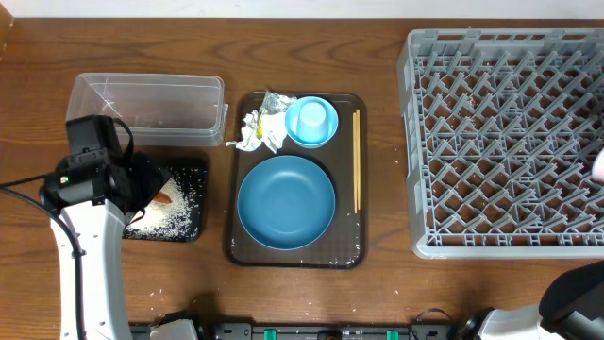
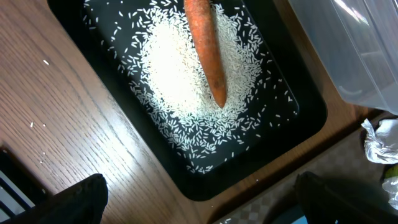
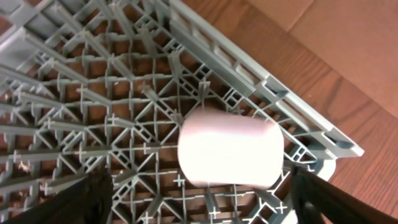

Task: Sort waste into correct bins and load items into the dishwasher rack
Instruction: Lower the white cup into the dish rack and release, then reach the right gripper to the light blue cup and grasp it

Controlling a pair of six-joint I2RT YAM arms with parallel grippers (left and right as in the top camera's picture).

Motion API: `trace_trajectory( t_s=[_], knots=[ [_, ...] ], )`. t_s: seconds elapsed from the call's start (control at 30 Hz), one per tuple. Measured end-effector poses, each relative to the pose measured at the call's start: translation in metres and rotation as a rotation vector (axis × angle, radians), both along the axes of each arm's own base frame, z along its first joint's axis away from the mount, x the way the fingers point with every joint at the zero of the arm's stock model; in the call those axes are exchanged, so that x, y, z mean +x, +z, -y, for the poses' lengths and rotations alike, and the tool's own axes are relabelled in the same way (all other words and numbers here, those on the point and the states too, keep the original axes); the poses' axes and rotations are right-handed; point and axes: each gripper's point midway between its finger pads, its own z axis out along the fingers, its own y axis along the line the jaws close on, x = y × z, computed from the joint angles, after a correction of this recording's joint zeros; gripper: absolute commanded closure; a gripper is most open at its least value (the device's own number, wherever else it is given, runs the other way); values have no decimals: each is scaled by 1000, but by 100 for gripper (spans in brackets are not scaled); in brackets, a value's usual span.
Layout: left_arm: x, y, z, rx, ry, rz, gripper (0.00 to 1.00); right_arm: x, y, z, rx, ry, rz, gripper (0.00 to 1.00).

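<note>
The black tray holds a heap of white rice with the orange carrot piece lying on it. My left gripper hangs open above the tray's near corner, holding nothing. In the grey dishwasher rack a pale pink cup lies on its side near the corner. My right gripper stands open just behind it, fingers clear of the cup. On the brown tray are the big dark blue bowl, a small light blue bowl holding a white cup, tissue, wrapper and chopsticks.
The clear tub stands behind the black tray, beside the brown tray. A few rice grains lie loose on the wooden table around the black tray. The rack fills the right side up to the table's edge.
</note>
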Motion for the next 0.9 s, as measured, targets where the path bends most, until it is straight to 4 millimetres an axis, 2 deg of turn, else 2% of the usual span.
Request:
trace_trajectory(
  t_s=[0.17, 0.3, 0.4, 0.5, 0.57, 0.7, 0.8, 0.9],
  knots=[
    [0, 0, 0, 0, 0, 0, 2, 6, -3, -12, 47, 41, 15, 12],
    [0, 0, 0, 0, 0, 0, 1, 18, 0, -31, 84, 105, 48, 12],
    [0, 0, 0, 0, 0, 0, 1, 29, 10, -54, 103, 177, 88, 9],
    [0, 0, 0, 0, 0, 0, 2, 41, 23, -85, 111, 265, 126, 5],
    [0, 0, 0, 0, 0, 0, 2, 49, 32, -108, 125, 328, 157, 1],
    [0, 0, 0, 0, 0, 0, 2, 74, 44, -174, 208, 529, 232, 1],
    [0, 0, 0, 0, 0, 0, 2, 90, 53, -237, 289, 716, 291, 1],
    [0, 0, 0, 0, 0, 0, 2, 103, 57, -312, 339, 915, 327, 1]
  ],
)
